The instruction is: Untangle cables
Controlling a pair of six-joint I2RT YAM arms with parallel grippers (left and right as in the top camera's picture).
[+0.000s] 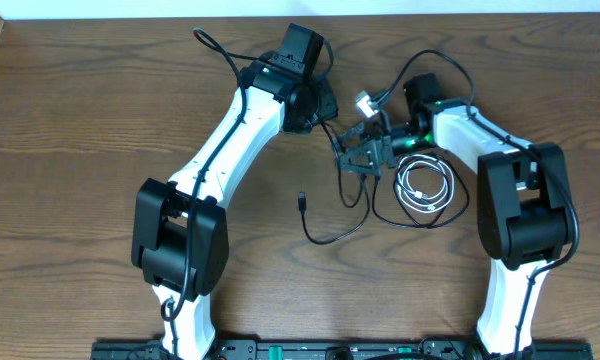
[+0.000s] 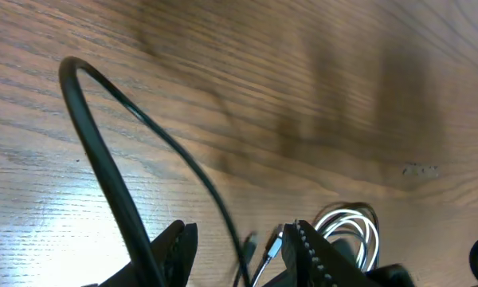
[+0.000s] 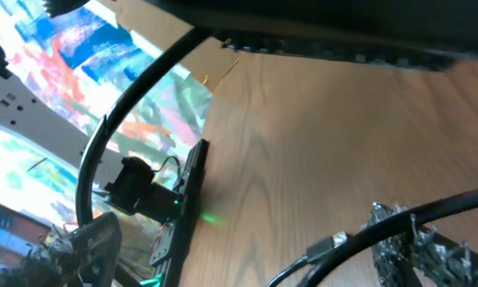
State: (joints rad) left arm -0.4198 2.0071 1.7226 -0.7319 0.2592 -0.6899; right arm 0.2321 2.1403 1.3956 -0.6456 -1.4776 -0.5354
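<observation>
Left pincer (image 2: pixel 243 233) part-open, black cable (image 1: pixel 332 237) looping past it; right pincer (image 3: pixel 243 225) wide open; white cable (image 1: pixel 425 187) coiled; faint mark (image 2: pixel 421 169) on table (image 2: pixel 303 72), possibly writing, illegible

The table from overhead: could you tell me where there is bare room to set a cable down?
Bare table lies left of the left arm, and at the front between both arms' bases. Crowded: around the black cable and coiled white cable by the right arm.
</observation>
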